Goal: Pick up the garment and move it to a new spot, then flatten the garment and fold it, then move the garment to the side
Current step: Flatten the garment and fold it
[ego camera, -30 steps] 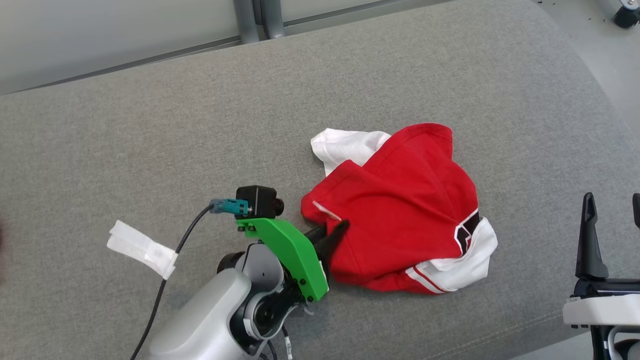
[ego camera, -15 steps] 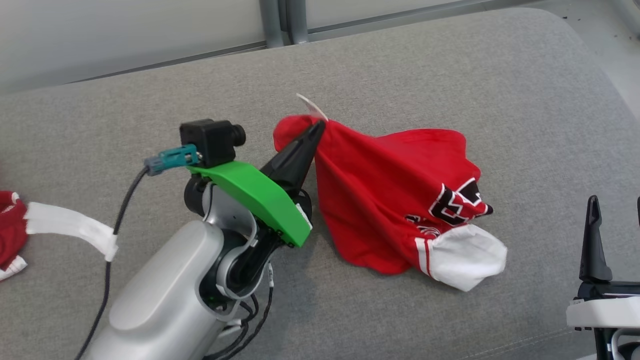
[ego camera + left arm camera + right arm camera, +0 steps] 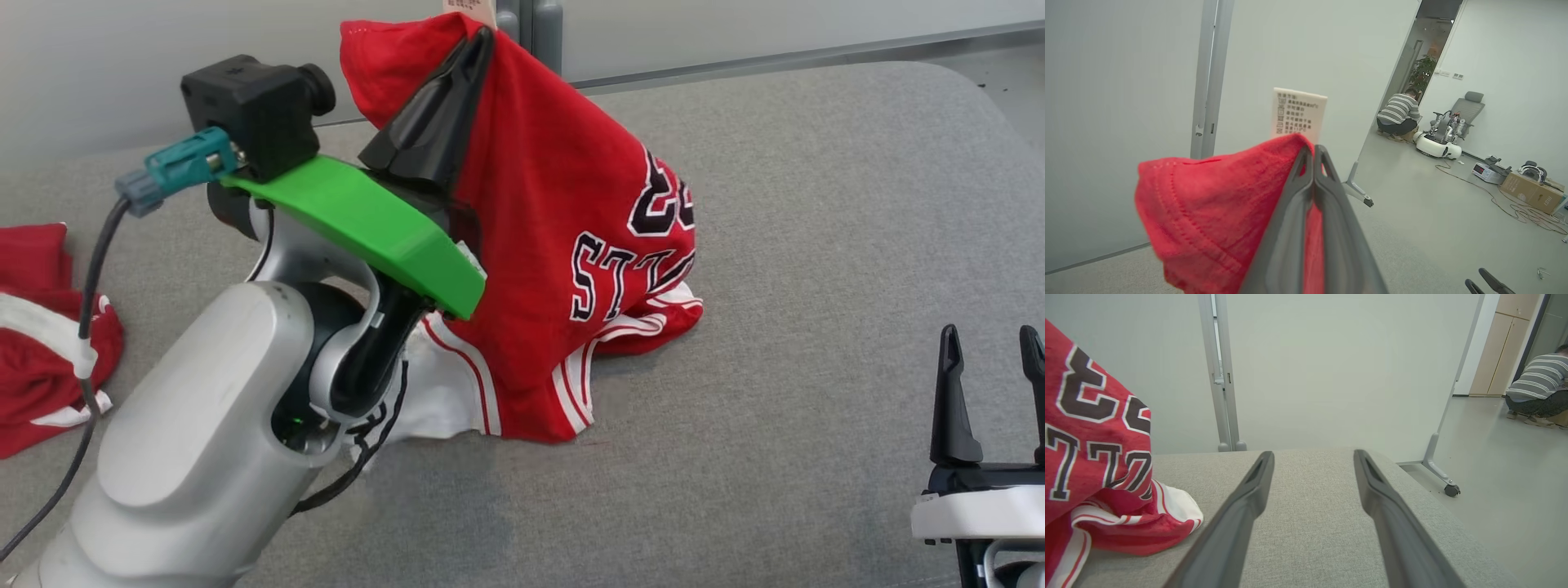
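The garment (image 3: 563, 212) is a red jersey with white trim and black lettering. It hangs from my left gripper (image 3: 482, 41), which is shut on its upper edge near a white care label (image 3: 1298, 114); the jersey's lower part still rests on the grey cushion (image 3: 816, 245). From the left wrist, red cloth (image 3: 1216, 204) bunches left of the shut fingers (image 3: 1290, 228). My right gripper (image 3: 988, 343) stands open at the lower right, apart from the jersey, with nothing between its fingers (image 3: 1241, 514). The jersey (image 3: 1090, 449) hangs at the left of the right wrist view.
Another red and white garment (image 3: 41, 359) lies at the cushion's left edge. A white partition with grey posts (image 3: 1220, 375) stands behind the cushion. A person (image 3: 1398, 114) crouches by equipment on the floor near a doorway. Bare cushion lies to the right.
My left gripper has shut on the jersey's edge and lifted it up off the cushion, unfurling it. The head view has shifted, bringing the second garment into view at the left.
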You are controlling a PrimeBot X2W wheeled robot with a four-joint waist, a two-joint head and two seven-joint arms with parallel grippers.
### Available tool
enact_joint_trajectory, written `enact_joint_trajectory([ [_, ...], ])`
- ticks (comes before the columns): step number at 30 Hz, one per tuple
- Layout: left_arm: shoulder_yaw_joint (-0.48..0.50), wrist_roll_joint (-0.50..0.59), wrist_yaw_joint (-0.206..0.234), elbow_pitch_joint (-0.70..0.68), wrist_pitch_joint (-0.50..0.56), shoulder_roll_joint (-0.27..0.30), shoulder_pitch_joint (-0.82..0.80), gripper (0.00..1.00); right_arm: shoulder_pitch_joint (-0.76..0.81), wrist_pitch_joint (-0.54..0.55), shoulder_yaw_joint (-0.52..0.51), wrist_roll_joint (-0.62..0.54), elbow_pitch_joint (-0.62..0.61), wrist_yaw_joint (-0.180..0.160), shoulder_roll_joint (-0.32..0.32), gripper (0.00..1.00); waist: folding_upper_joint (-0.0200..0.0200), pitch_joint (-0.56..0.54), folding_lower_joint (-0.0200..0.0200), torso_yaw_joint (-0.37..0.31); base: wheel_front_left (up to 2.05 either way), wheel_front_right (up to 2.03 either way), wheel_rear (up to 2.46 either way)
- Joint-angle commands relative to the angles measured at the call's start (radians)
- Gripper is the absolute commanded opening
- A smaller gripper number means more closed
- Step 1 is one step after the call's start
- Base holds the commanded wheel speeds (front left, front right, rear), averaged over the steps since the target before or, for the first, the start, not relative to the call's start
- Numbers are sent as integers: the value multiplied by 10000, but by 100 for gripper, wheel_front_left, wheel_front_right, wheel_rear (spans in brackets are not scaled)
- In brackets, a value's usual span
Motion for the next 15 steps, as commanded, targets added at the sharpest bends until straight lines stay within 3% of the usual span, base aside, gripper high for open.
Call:
enact_joint_trajectory([
  [1, -71, 247, 64, -40, 30, 7, -265, 0, 141, -30, 58, 98, 39, -3, -14, 100, 68, -156, 0, 76, 0, 0, 0],
  [9, -590, 470, 124, 215, 330, -557, -891, 0, 15, -30, 307, 246, 155, -3, -14, 100, 68, -256, 0, -140, 0, 0, 0],
  [15, -1246, 899, 50, 812, 212, -1695, -1743, 0, -309, -30, 634, 517, 303, -3, -16, 100, 68, 53, 0, -658, 0, 0, 0],
])
